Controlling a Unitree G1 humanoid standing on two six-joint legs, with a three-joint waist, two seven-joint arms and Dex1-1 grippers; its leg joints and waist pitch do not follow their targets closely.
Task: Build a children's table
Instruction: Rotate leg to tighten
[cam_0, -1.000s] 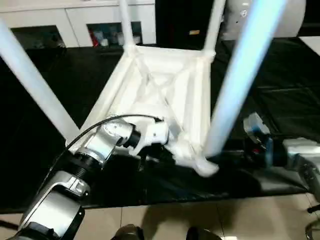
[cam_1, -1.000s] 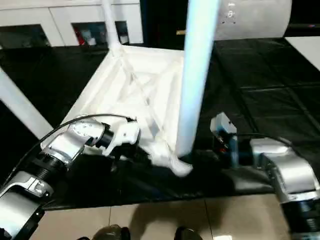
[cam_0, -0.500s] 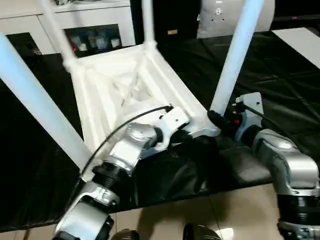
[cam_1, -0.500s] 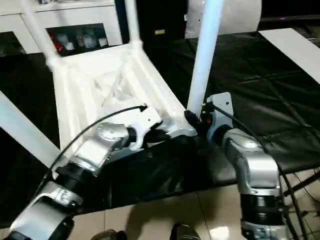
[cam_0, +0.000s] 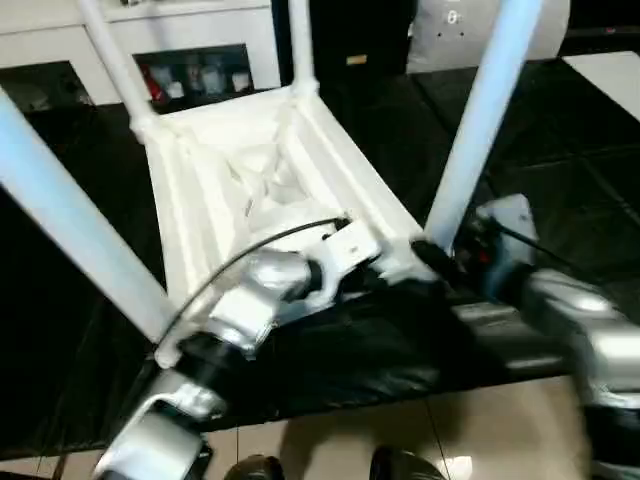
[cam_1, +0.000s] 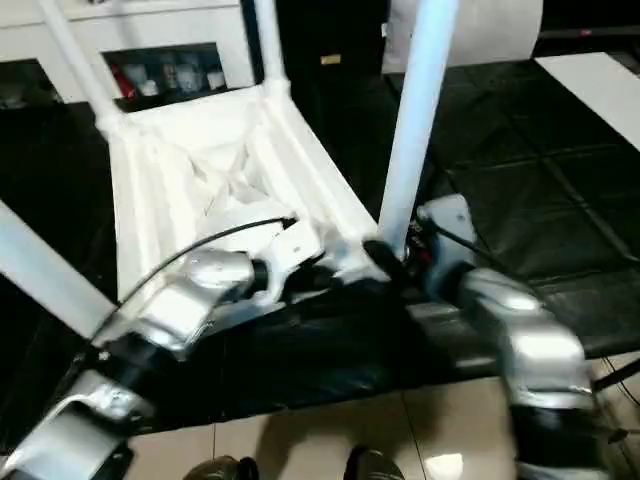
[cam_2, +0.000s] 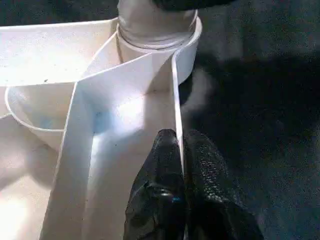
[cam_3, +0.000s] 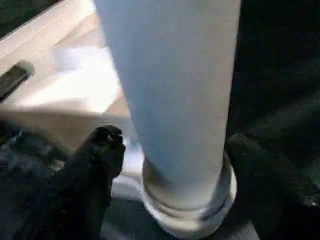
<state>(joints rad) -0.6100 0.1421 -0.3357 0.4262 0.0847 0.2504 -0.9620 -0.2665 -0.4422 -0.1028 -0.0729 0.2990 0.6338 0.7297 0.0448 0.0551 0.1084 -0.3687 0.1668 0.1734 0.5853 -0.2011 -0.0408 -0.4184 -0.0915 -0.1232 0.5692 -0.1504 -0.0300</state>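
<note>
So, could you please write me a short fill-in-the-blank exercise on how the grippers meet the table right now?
1. The left gripper is pinched on a thin ___ of the table top.
2. The right gripper has a finger on each side of a white ___.
3. The table lies ___, legs up.

Missing: rib; leg; upside down

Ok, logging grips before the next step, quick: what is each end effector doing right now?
Left end effector: shut on the table top's rim.
Right end effector: open, fingers either side of the leg.
</note>
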